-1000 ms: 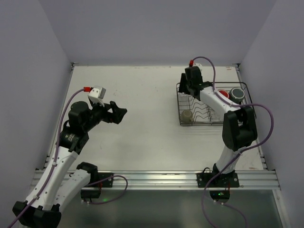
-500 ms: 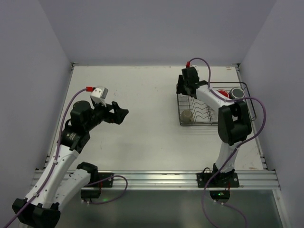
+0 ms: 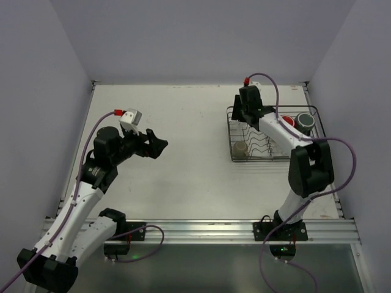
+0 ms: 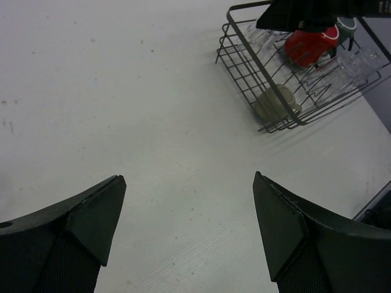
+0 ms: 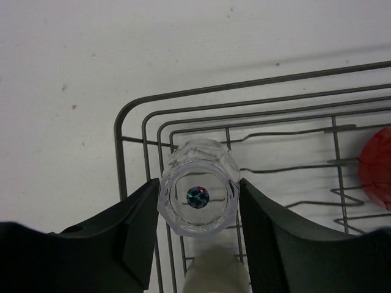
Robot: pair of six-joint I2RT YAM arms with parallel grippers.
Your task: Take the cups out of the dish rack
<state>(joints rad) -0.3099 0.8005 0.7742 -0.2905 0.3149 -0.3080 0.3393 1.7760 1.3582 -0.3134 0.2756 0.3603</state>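
Note:
The black wire dish rack (image 3: 230, 139) stands at the right of the table. My right gripper (image 5: 198, 187) reaches into its far-left corner and is shut on a clear tumbler (image 5: 201, 156), a finger against each side. In the top view that gripper (image 3: 246, 116) hides the tumbler. An olive-tan mug (image 3: 242, 149) lies at the rack's near-left, and a red cup (image 3: 286, 121) and a dark grey cup (image 3: 305, 121) sit at its far right. My left gripper (image 3: 157, 145) hovers open over bare table left of centre, holding nothing.
In the left wrist view the rack (image 4: 241, 58) lies ahead to the upper right with the mug (image 4: 275, 102), the red cup (image 4: 308, 44) and another clear tumbler (image 4: 360, 58) inside. Walls enclose the table on three sides.
My right gripper's fingers have closed onto the clear tumbler in the rack's corner. The left arm has drifted slightly to the right, its gripper still open.

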